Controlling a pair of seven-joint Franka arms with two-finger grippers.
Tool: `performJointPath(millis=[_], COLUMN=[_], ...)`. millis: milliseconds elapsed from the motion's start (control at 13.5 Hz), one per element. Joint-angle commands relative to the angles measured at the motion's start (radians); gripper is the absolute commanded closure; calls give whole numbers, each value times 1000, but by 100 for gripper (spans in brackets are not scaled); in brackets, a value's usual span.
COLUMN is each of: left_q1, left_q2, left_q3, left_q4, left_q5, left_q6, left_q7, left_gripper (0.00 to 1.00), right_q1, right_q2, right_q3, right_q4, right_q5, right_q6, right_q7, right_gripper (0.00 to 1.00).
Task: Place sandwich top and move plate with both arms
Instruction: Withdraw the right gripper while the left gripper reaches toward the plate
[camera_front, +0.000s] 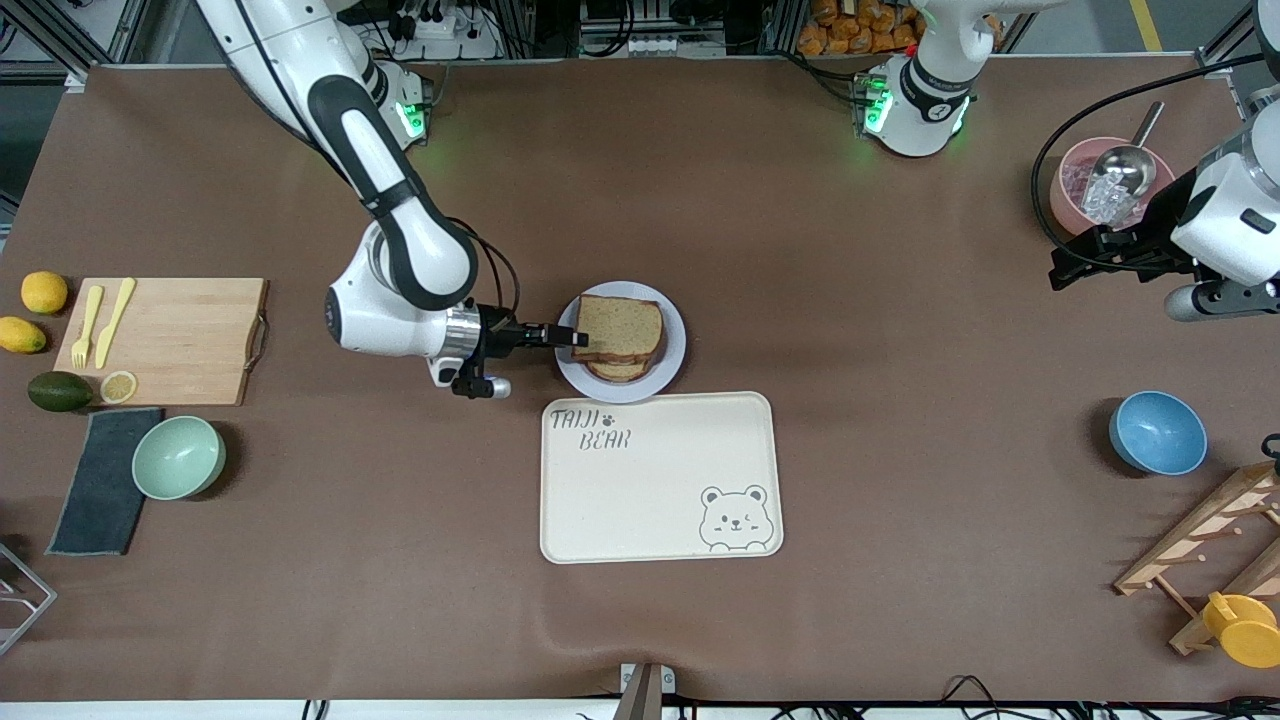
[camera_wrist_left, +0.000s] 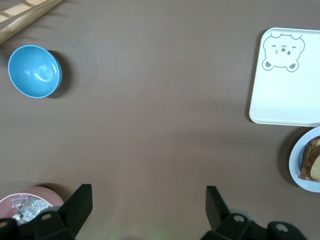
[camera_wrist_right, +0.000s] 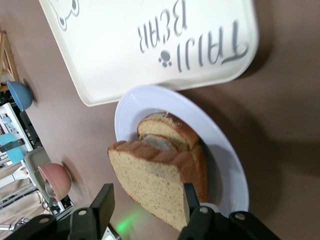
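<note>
The sandwich top (camera_front: 620, 322) lay on the lower slice (camera_front: 615, 371) on the plate (camera_front: 675, 350), which sat at the 12 o'clock edge of the cream tray (camera_front: 660, 480) in the front view. The right gripper (camera_front: 562, 338) was at the plate's 9 o'clock, astride the near edge of the top slice; whether it clamped the bread or had let it go could not be told. If it pulled away while pinching or sticking to the crumb, the slice would likely drag off the stack, or the light plate could skid toward the tray. The top slice also looked tipped up at the gripper's end and offset from the slice below, so a quick retreat might flip it. The left gripper (camera_wrist_left: 147, 192) waited wide open and empty over the desk by the pink bowl (camera_front: 1075, 190), well off toward the plate's 3 o'clock; a mistimed two-armed push could tilt the plate and spill the sandwich
</note>
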Motion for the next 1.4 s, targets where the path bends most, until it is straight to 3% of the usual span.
performJointPath(millis=[0,443,1183,1257,1330], left_q1=[1,-1,-56,-60,-68], left_q2=[-1,9,97,108,111], left_q3=[3,3,0,-2,-5], left_q4=[8,5,-4,-5,-7], left_q5=[-40,-72,-213,-215,-221], left_q6=[2,26,123,132,138], left_q7=[4,5,5,5,5], left_gripper=[0,0,0,0,0], right_q1=[-71,-213,-449,-464,-477], right_q2=[-24,-61,-78,-78,-86], right_q3=[11,12,57,57,57], right_q4=[43,93,281,309,342], right_q5=[-114,-274,-572,-599,-650], right_q6=[-103,-261,-517,-542,-565], right_q7=[102,113,127,127,127], right_gripper=[34,34,33,27,13])
